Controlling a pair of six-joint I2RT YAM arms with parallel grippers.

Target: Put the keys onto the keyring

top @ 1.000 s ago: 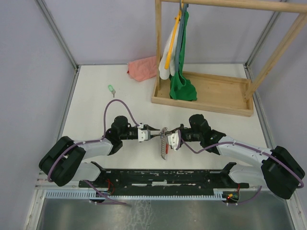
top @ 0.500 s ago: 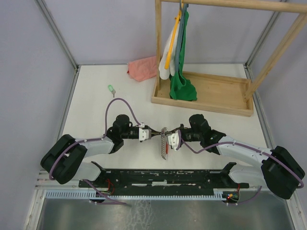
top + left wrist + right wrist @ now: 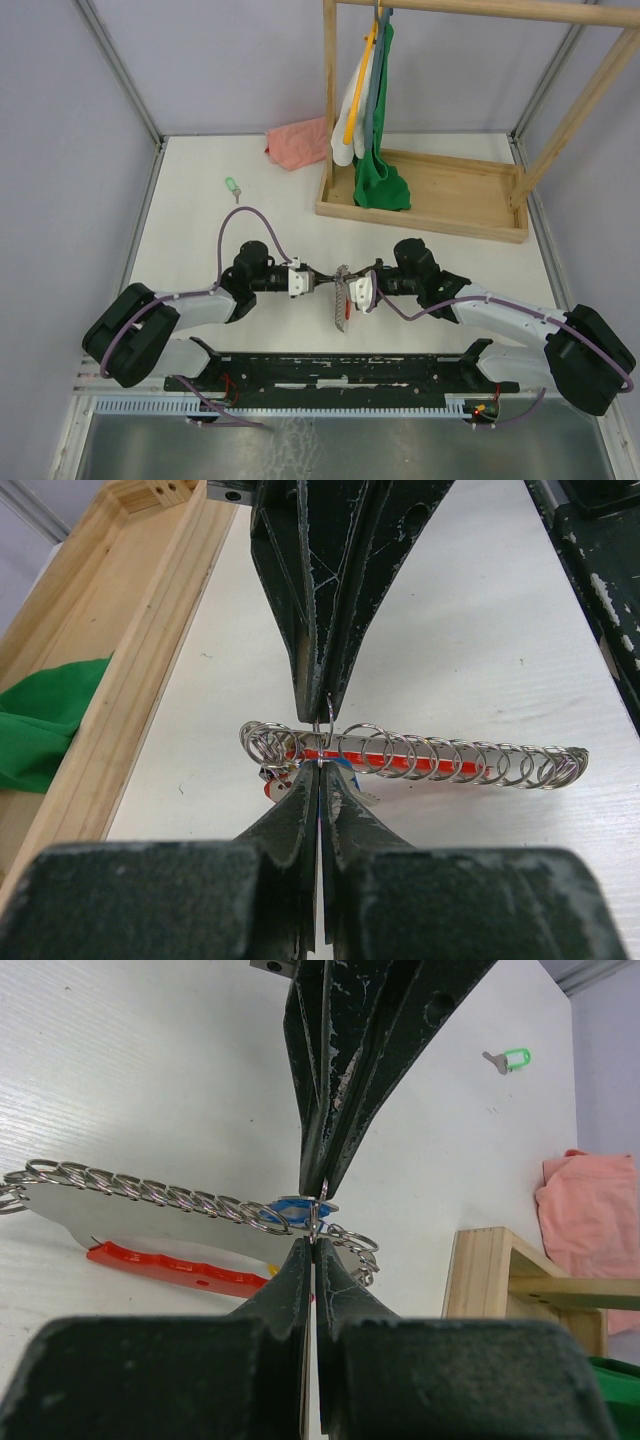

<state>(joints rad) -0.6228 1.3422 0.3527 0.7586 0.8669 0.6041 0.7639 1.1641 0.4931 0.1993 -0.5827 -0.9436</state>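
Two grippers meet tip to tip: the left gripper [image 3: 318, 772] and right gripper [image 3: 312, 1242] are each pinched narrow on one ring of the keyring [image 3: 342, 298], a silvery chain of loops with a red strap [image 3: 180, 1265], lying midway between the side edges, nearer the near edge. The blue key [image 3: 295, 1207] sits at that ring; the green key [image 3: 232, 186] lies by the left edge, toward the far corner
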